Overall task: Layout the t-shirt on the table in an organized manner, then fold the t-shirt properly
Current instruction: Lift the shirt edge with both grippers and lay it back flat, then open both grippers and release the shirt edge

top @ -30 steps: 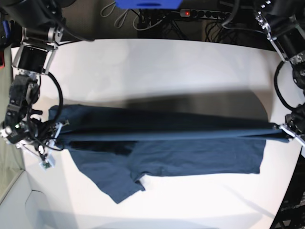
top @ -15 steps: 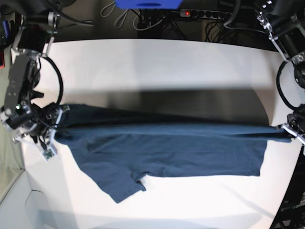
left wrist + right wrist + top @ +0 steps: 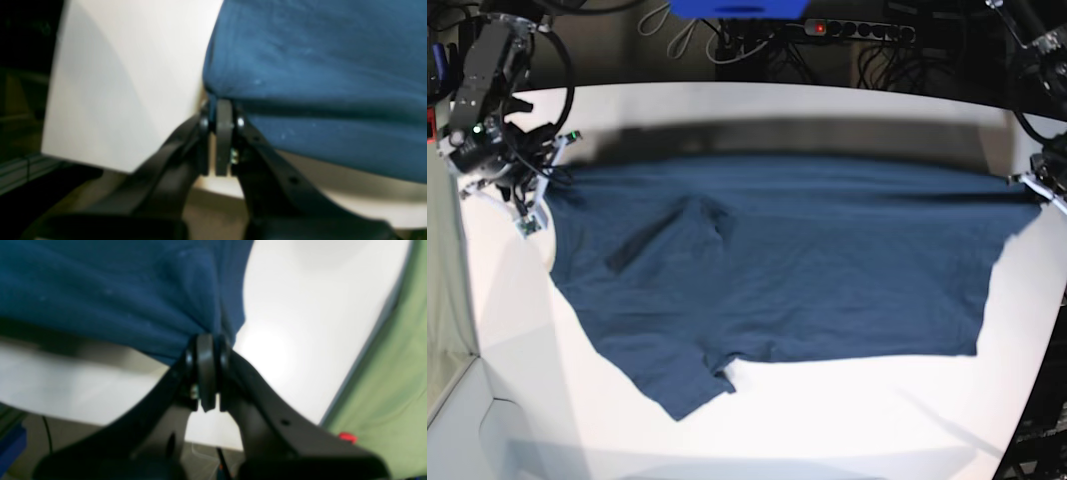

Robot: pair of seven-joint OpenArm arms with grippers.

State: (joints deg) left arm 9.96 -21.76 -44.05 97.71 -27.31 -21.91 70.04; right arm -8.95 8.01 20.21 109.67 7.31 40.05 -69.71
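Navy cotton t-shirt stretched taut between both pincers, spread wide above the white table. Left gripper pinching the fabric's edge, cloth running off to its right. Right gripper clamped on a bunched corner, cloth trailing leftward. One sleeve lies flat below.

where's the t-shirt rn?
In the base view the t-shirt lies spread across the middle of the table, its far edge pinched at both ends: right pincer at the view's left, left pincer at its right.
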